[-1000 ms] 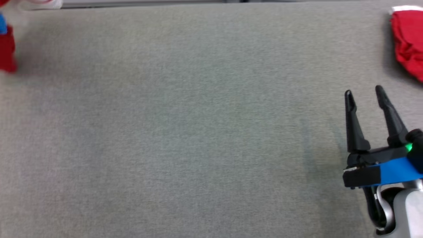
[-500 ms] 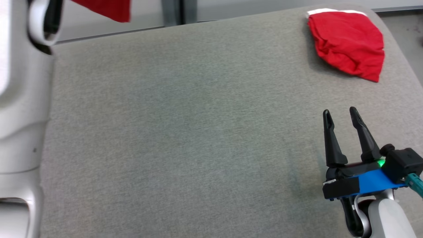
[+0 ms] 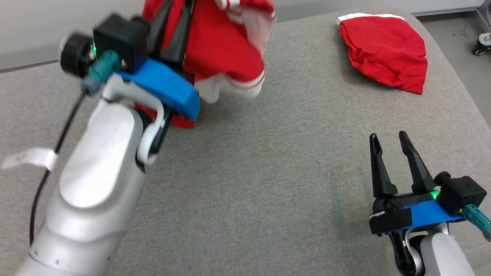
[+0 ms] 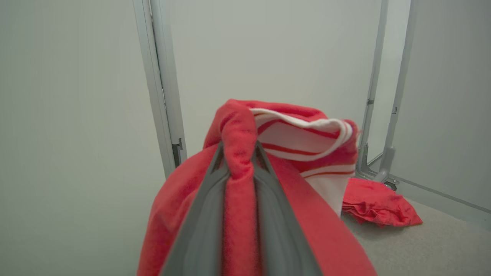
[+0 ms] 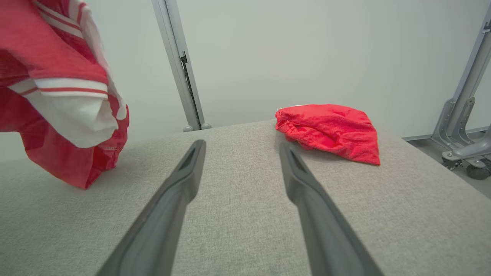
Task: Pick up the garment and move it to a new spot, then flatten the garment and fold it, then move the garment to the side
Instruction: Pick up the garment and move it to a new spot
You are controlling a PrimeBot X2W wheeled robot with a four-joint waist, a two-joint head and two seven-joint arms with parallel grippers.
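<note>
The garment [image 3: 226, 50] is red with white striped trim. It hangs bunched above the grey padded table [image 3: 268, 172] at the far left-middle, its lower folds close to the surface. My left gripper [image 3: 174, 15] is shut on a red fold of it; in the left wrist view the cloth [image 4: 307, 138] is pinched between the fingertips of that gripper [image 4: 238, 153]. My right gripper [image 3: 388, 136] stands open near the table's front right, with nothing between its fingers. The right wrist view shows the hanging garment [image 5: 57, 76] to the left of that open gripper [image 5: 241, 147].
A second red cloth [image 3: 383, 50] with a white edge lies folded at the table's far right corner, also seen as the red cloth [image 5: 330, 128] ahead of my right gripper. A wheeled metal frame [image 5: 464, 130] stands beyond the table's right edge.
The head camera has swung and tilted, shifting the whole picture. My left arm has come into view at the left, carrying the garment over the table. The right gripper stays open.
</note>
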